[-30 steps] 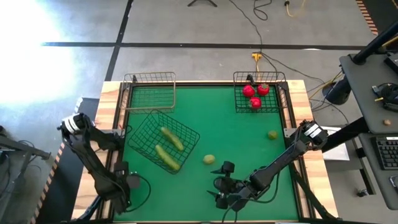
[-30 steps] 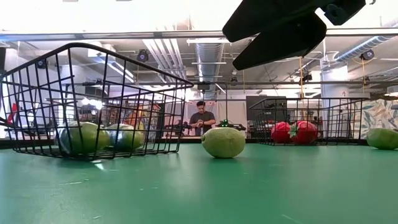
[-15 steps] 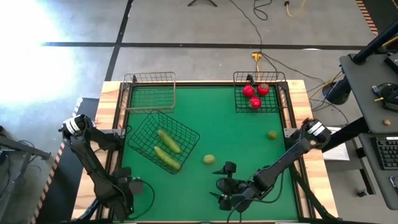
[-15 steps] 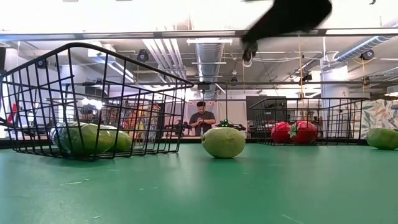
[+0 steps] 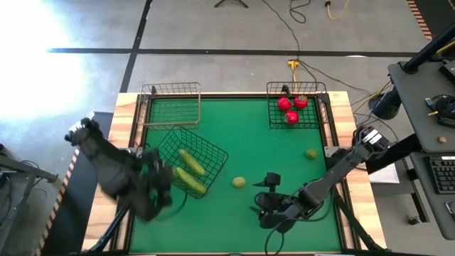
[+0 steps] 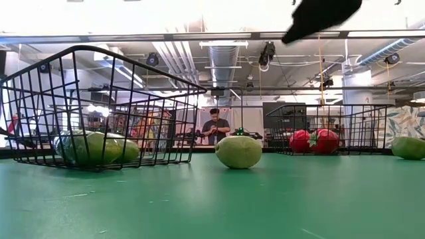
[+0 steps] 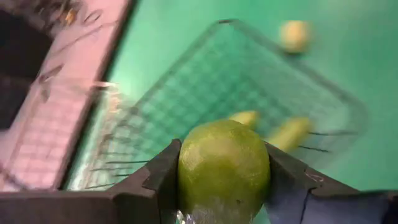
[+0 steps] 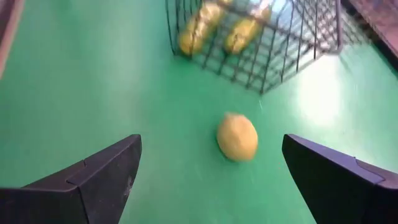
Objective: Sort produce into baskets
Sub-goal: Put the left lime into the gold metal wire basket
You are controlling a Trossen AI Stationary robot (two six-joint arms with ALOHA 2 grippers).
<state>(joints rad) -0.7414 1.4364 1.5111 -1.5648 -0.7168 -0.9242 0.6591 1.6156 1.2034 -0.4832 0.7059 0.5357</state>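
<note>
My left gripper (image 5: 158, 185) is shut on a yellow-green lime (image 7: 224, 168), above the near-left side of the tilted black basket (image 5: 188, 162), which holds two light-green cucumbers (image 5: 190, 171). My right gripper (image 5: 269, 205) is open and empty above the table's near middle. A second lime (image 8: 237, 137) lies on the table ahead of its fingers and also shows in the high view (image 5: 239, 183). A third lime (image 5: 311, 153) lies at the right. Three red tomatoes (image 5: 291, 108) sit in the far-right black basket (image 5: 274, 107). The tan basket (image 5: 170, 103) stands at the far left. My left gripper pinches the lime between its two fingers, one on each of two opposite sides (image 7: 186, 171). The lime is lifted clear of the table, above the green mat beside the black basket.
Raised black rails (image 5: 128, 142) border the green mat. In the low view the loose lime (image 6: 238, 151) lies between the cucumber basket (image 6: 99, 106) and the tomato basket (image 6: 319, 129). A person (image 6: 214, 126) stands far behind the table.
My left gripper has swung fast from the table's near-left corner up and toward the black basket with the cucumbers, carrying the lime. My right gripper has gone a little toward the table's right and far edges and has risen.
</note>
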